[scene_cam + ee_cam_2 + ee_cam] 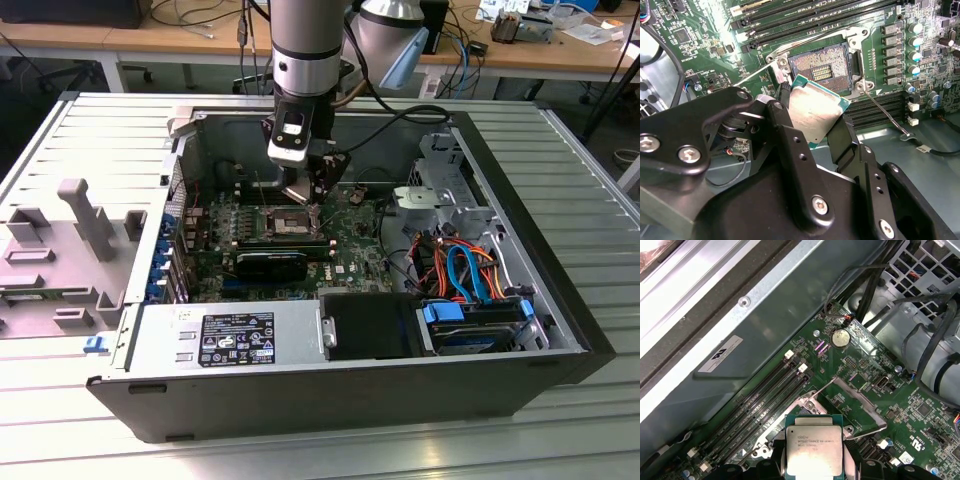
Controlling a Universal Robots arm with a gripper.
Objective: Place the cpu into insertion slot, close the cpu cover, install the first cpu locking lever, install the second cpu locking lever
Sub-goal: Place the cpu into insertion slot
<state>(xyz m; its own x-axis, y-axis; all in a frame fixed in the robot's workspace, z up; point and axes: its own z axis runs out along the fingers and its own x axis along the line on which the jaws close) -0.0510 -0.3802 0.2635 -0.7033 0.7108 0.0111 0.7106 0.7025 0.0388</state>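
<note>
My gripper [303, 190] hangs inside the open computer case, just above the insertion slot [285, 222]. It is shut on the cpu [815, 112], a flat square chip with a silver-grey top pinched by its edges between the two black fingers [785, 115]. The chip is tilted and held apart from the insertion slot [822, 67], whose dark centre lies bare on the green board. In the first wrist view the cpu [813, 452] sits between the fingers, and the cpu cover [860, 407] stands swung open beyond it. Two thin locking levers [883, 111] are swung out beside the socket.
Long black memory slots [790, 20] flank the socket. A black card [272, 262], a power supply [230, 335] and a drive bay with orange and blue cables [465, 275] fill the case. Case walls [510, 190] rise around it. A grey fixture [70, 240] lies at the exterior view's left.
</note>
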